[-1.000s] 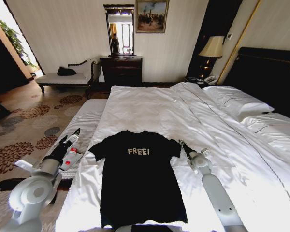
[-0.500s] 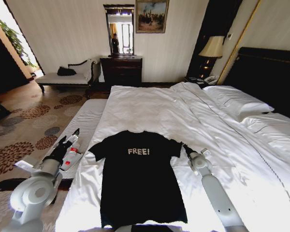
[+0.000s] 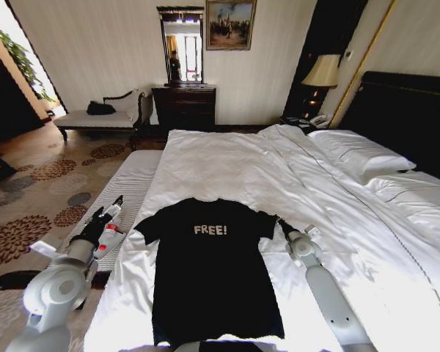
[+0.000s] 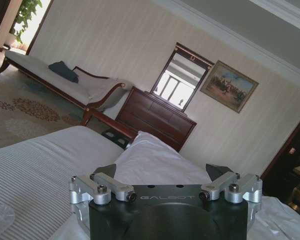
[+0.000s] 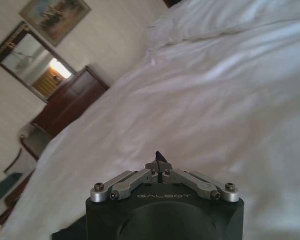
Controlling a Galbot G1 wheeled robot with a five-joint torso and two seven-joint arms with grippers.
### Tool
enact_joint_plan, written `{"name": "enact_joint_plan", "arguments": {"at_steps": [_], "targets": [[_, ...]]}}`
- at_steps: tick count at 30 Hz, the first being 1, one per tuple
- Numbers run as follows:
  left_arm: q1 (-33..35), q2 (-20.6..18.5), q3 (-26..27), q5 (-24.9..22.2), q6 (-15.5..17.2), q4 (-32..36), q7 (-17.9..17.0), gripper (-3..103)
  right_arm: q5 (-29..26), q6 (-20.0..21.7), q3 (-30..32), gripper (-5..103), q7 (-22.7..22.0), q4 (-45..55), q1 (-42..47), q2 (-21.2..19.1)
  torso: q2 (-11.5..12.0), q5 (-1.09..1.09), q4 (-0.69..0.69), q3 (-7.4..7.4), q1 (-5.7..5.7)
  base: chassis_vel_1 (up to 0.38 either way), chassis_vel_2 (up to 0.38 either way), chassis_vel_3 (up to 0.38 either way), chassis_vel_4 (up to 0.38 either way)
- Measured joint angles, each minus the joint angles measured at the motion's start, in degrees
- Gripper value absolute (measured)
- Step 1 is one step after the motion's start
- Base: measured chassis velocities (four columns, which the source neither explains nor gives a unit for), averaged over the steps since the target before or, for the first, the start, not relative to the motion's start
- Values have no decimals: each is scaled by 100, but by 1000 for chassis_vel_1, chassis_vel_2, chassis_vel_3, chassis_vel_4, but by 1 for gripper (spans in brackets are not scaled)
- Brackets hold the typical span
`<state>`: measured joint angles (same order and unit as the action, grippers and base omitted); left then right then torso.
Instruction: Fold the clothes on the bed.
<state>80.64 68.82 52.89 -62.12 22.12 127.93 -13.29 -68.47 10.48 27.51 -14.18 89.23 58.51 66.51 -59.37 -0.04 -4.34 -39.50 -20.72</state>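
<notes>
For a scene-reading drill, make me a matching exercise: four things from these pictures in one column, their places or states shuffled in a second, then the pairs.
1. black cotton T-shirt with white lettering
2. left gripper
3. right gripper
4. white rumpled duvet

A. shut, at the shirt's sleeve
B. open, beside the bed
C. spread flat, unfolded
D. covers the bed

Pairs: 1-C, 2-B, 3-A, 4-D

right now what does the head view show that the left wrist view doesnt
Head view alone: the black T-shirt lying flat on the bed, the right gripper shut at its sleeve edge, a lamp. Left wrist view alone: the open left gripper from close behind. Both: the chaise, dresser, mirror and painting.
</notes>
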Motion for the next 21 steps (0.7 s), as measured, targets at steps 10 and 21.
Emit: {"name": "enact_joint_plan", "arguments": {"at_steps": [10,21], "targets": [[9,7,73,-15,-27,-14,-3,100,263,-544,-844,0,414,400,36,79,0,0,1,0,0,0,0,0,0],[9,26,96,24,-41,-119,-1,100,588,-1049,-1809,0,734,-351,-412,389,1,0,1,0,0,0,0,0,0]]}}
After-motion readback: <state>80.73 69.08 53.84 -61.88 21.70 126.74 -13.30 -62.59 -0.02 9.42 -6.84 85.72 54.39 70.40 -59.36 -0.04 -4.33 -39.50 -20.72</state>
